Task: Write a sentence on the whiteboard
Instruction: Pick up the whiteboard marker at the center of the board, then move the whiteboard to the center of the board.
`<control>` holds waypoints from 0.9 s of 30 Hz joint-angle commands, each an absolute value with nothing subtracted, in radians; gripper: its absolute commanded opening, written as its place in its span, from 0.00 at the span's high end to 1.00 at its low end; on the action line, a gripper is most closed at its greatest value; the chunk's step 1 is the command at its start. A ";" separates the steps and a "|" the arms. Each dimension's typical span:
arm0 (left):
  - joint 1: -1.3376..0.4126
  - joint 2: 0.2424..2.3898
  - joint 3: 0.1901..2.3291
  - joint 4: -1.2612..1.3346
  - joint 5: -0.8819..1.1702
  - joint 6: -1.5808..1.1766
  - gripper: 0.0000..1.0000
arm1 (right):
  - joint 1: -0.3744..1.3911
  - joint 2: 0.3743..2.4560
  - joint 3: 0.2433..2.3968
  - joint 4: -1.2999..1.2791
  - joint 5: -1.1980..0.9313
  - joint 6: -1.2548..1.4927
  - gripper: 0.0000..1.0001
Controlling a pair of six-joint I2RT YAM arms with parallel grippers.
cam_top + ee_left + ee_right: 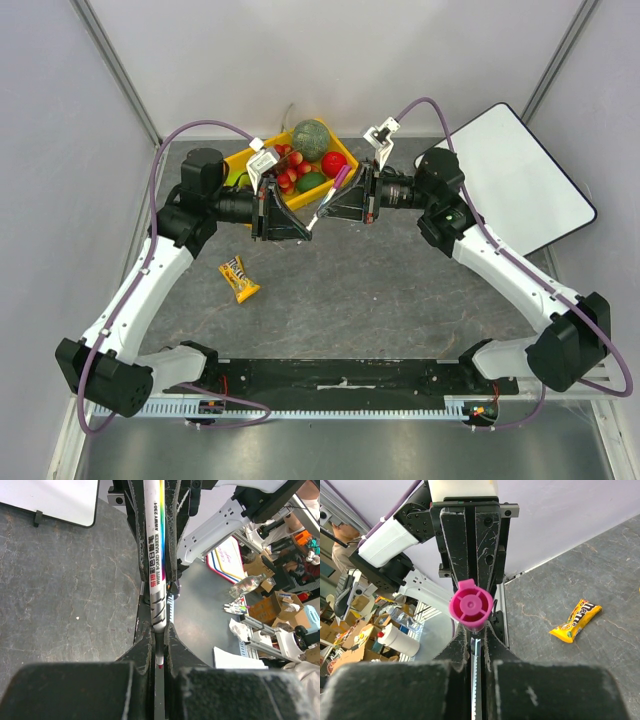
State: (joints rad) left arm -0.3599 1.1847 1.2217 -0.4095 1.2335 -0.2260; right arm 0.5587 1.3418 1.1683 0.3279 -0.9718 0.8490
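Closed on one marker (328, 195) from both sides, held above the middle of the bench (400, 300): left gripper (303, 215) pinching the white barrel near the tip, right gripper (338, 203) clamped near the barrel's middle. Whiteboard (520, 180) at the far right corner, well apart from both grippers, its outer edge close against the right wall. Open grey surface in front, apart from a yellow candy bag (238, 278) to the left; yellow fruit tray (347, 155) just behind the grippers
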 commanded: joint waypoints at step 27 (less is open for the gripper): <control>-0.361 1.100 1.236 -0.442 0.737 -0.166 0.98 | 0.515 1.236 1.102 -0.156 -0.582 0.520 0.11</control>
